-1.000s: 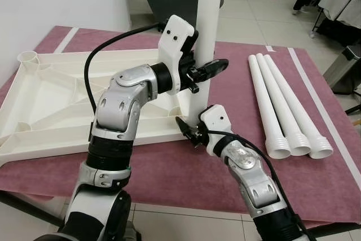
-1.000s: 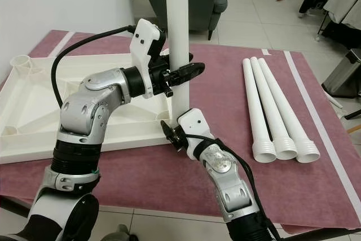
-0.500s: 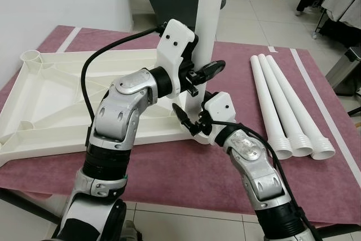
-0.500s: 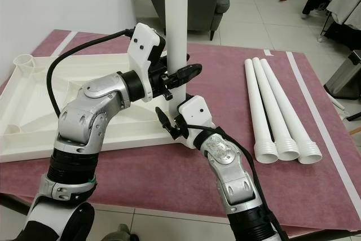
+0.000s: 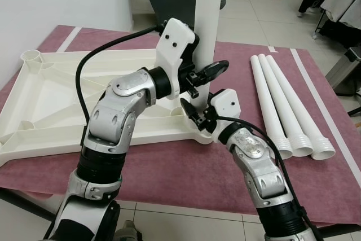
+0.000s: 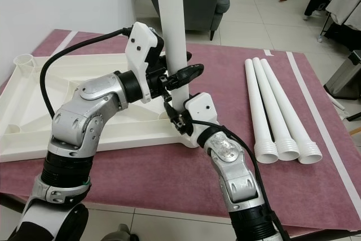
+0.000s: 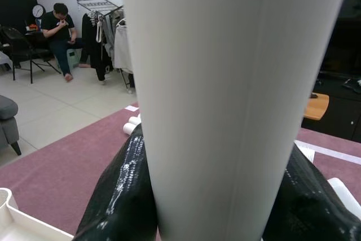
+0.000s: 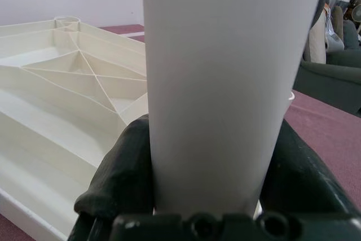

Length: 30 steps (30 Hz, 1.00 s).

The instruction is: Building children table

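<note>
Tabletop (image 5: 56, 100) lies upside down on maroon cloth (image 5: 169, 167), tiled floor (image 5: 248, 26) beyond.

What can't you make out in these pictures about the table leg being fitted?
- Top of the upright leg: cut off by the upper edge of both eye views.
- Corner socket under the leg on the tabletop: hidden by the right tool and the leg.
- Whether the leg is fully seated: cannot tell.
- Left tool: its far finger is hidden behind the leg.
</note>
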{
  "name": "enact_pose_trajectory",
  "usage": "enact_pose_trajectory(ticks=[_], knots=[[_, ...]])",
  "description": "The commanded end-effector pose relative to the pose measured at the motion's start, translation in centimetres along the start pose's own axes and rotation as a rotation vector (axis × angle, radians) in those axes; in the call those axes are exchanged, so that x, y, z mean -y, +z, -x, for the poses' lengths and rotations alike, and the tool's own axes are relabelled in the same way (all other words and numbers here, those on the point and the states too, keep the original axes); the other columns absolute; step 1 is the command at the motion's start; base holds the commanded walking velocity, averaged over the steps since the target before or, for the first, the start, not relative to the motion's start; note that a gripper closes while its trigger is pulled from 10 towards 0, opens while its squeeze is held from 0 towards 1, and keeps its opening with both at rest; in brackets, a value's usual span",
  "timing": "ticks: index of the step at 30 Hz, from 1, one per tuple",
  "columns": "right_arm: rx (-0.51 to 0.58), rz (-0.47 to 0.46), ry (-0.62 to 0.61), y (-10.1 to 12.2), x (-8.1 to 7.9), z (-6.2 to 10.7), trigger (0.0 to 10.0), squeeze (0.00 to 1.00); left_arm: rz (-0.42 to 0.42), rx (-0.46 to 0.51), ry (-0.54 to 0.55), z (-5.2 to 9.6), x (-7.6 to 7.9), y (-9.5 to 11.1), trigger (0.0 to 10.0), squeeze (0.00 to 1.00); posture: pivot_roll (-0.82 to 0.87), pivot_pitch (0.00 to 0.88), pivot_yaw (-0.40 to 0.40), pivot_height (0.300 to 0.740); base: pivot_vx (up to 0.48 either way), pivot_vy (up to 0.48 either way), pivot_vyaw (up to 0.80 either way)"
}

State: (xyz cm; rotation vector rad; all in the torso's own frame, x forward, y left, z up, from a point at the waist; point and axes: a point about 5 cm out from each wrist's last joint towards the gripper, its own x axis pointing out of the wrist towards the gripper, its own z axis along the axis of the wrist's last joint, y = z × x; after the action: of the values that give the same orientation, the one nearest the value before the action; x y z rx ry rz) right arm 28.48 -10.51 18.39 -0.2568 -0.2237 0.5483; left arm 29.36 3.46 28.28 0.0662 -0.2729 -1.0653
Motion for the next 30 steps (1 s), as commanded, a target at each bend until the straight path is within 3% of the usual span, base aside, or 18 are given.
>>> enact_pose_trajectory(ticks=[1,2,3,4,5,10,11,15,16,17,20,22,24,25,26,30], knots=[[0.008,-0.006,0.017,0.3,-0.1,-0.1,0.0,0.0,-0.033,0.009,-0.06,-0.1,0.7,0.1,0.0,0.0,0.09,0.0,-0.003,0.74,0.0,0.0,0.0],[0.008,-0.006,0.017,0.3,-0.1,-0.1,0.0,0.0,-0.033,0.009,-0.06,-0.1,0.7,0.1,0.0,0.0,0.09,0.0,-0.003,0.74,0.0,0.0,0.0],[0.009,-0.018,0.016,0.3,-0.2,-0.1,0.0,0.0,-0.055,0.005,-0.061,-0.1,0.9,0.0,10.0,0.0,0.1,0.0,-0.003,0.74,0.0,0.0,0.0],[0.009,-0.018,0.016,0.3,-0.2,-0.1,0.0,0.0,-0.055,0.005,-0.061,-0.1,0.9,0.0,10.0,0.0,0.1,0.0,-0.003,0.74,0.0,0.0,0.0],[0.01,-0.029,0.009,0.4,-0.2,-0.1,0.0,0.0,-0.03,0.006,-0.093,0.0,1.1,-0.2,10.0,1.0,0.09,0.0,-0.002,0.74,0.0,0.0,0.0],[0.011,-0.064,-0.023,0.4,0.1,-0.1,0.0,0.0,0.022,0.011,-0.116,0.3,1.1,-0.4,10.0,1.0,0.09,0.0,0.0,0.74,0.0,0.0,0.0],[0.009,-0.077,-0.035,0.4,0.3,-0.1,0.0,0.0,0.037,0.016,-0.118,0.6,0.9,-0.4,10.0,0.0,0.09,0.0,0.002,0.74,0.0,0.0,0.0],[0.003,-0.092,-0.061,0.3,0.8,0.2,0.0,0.0,0.1,0.038,-0.148,1.7,0.2,-0.3,10.0,0.0,0.08,0.0,0.005,0.74,0.0,0.0,0.0],[0.0,-0.098,-0.076,0.3,1.2,0.4,0.0,0.0,0.113,0.046,-0.176,2.6,-0.1,-0.3,10.0,0.0,0.08,0.002,0.008,0.74,0.0,0.0,0.0],[-0.002,-0.101,-0.091,0.3,1.6,0.6,0.0,0.0,0.105,0.039,-0.21,3.6,-0.4,-0.5,10.0,0.0,0.08,0.003,0.01,0.74,0.0,0.0,0.0],[-0.003,-0.103,-0.101,0.3,1.8,0.7,0.0,0.0,0.095,0.03,-0.233,4.2,-0.5,-0.6,10.0,0.0,0.08,0.003,0.01,0.74,0.0,0.0,0.0],[-0.005,-0.103,-0.13,0.3,2.4,1.0,0.0,0.0,0.068,-0.057,-0.201,5.3,-1.6,-2.0,10.0,0.0,0.08,0.005,0.014,0.74,0.0,0.0,0.0],[-0.003,-0.107,-0.146,0.4,2.8,1.2,0.0,0.0,0.008,-0.188,-0.121,5.8,-2.9,-4.0,10.0,0.0,0.08,0.006,0.012,0.74,0.0,0.0,0.0],[-0.003,-0.107,-0.146,0.4,2.8,1.2,0.0,0.0,0.008,-0.188,-0.121,5.8,-2.9,-4.0,10.0,0.0,0.08,0.006,0.012,0.74,0.0,0.0,0.0],[-0.003,-0.116,-0.147,0.4,2.9,1.5,0.0,0.0,-0.05,-0.273,-0.078,5.8,-3.4,-5.3,10.0,0.0,0.08,0.006,0.011,0.74,0.0,0.0,0.0],[-0.005,-0.126,-0.142,0.4,2.8,1.7,0.0,0.0,-0.064,-0.302,-0.069,5.7,-3.4,-5.9,10.0,0.0,0.08,0.006,0.011,0.74,0.0,0.0,0.0]])
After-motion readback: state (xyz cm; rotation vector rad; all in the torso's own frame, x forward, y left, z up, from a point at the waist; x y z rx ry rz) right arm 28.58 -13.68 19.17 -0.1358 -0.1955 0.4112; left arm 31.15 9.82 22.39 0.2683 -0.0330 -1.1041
